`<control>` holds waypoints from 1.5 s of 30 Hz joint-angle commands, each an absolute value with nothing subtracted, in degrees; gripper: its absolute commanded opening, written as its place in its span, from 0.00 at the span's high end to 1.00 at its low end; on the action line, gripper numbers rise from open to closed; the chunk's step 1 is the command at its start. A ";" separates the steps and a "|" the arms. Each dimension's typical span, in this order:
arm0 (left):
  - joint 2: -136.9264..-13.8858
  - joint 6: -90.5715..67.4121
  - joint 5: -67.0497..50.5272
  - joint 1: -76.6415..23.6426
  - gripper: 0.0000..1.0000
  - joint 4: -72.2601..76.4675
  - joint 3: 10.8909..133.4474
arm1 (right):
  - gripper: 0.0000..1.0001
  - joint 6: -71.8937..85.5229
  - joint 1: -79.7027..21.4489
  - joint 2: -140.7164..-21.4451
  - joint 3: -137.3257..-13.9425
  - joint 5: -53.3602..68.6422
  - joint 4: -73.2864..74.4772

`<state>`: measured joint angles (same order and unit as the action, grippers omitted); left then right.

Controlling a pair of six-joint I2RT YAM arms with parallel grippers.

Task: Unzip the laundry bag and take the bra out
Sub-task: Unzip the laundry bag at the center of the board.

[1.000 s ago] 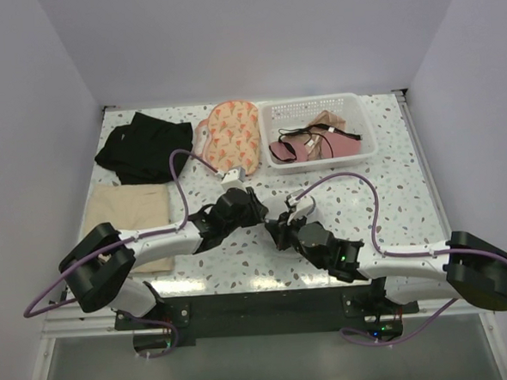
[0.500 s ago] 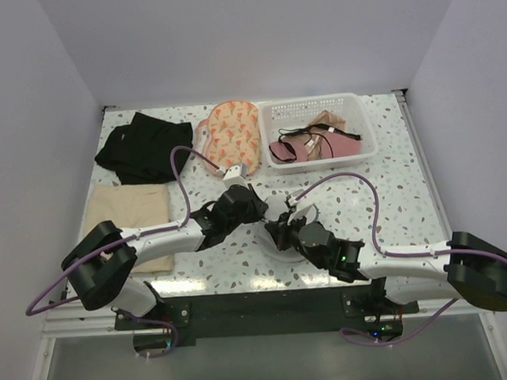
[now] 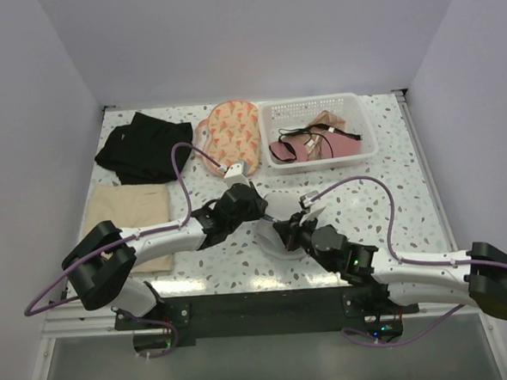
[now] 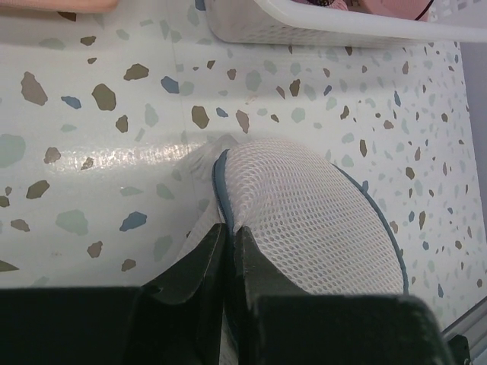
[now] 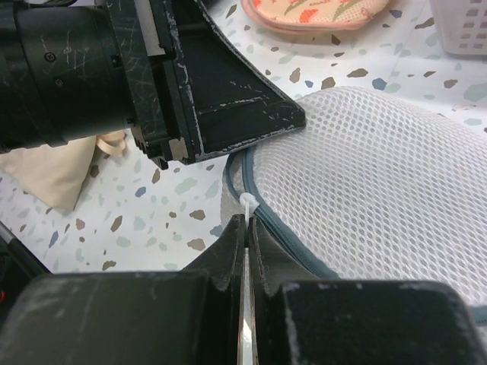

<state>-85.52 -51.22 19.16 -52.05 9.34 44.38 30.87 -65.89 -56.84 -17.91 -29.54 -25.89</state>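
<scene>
**Both grippers clamped at the mesh bag's left edge**

From the top camera, the white mesh laundry bag (image 3: 280, 204) lay on the speckled table (image 3: 407, 172) at centre, just ahead of the arms and mostly covered by the two wrists. The left gripper (image 3: 256, 210) met it from the left and the right gripper (image 3: 282, 233) from the near right, their tips close together. Behind the bag stood a white basket (image 3: 313, 103) holding pink garments (image 3: 307, 148), with an orange patterned pad (image 3: 231, 133) just left of it. A black garment (image 3: 143, 147) lay at the far left. A folded beige cloth (image 3: 126, 211) lay nearer, partly under the left arm. All of these were well apart from the bag.

In the left wrist view, the left gripper (image 4: 226, 236) had its fingers pressed together on a fold of mesh at the laundry bag's (image 4: 312, 220) blue-grey trim. The bag domed away to the right. The basket's (image 4: 289, 26) wall crossed the top of the picture, apart from the bag.

In the right wrist view, the right gripper (image 5: 247, 224) was pinching the small white zipper pull (image 5: 247, 202) on the trim of the laundry bag (image 5: 373, 160). The black left gripper (image 5: 281, 114) sat directly beyond the pull on the same edge, crowding it. The beige cloth (image 5: 53, 171) showed at left, the orange patterned pad (image 5: 319, 14) at top and a corner of the basket (image 5: 464, 23) at top right. What lay inside the mesh could not be made out.
</scene>
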 commanded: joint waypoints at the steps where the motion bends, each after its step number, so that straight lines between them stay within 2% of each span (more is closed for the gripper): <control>1: -84.29 -48.25 23.91 -51.86 1.00 8.88 46.14 | 1.00 32.43 -66.09 -52.91 -16.53 -33.22 -24.00; 21: -80.25 -45.62 29.18 -51.24 1.00 5.45 45.79 | 1.00 37.18 -66.09 -46.50 -14.68 -44.38 -13.80; 35: -78.13 -40.35 17.23 -46.41 1.00 11.77 41.66 | 1.00 40.87 -66.01 -45.53 -15.56 -51.50 -7.82; 45: -86.03 -34.63 9.50 -42.63 1.00 18.89 45.34 | 1.00 39.55 -66.09 -45.79 -14.77 -46.15 -10.46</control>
<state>-82.00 -40.14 10.85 -44.40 13.91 42.04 39.42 -65.98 -46.33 -15.14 -45.08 -9.39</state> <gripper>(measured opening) 0.128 0.015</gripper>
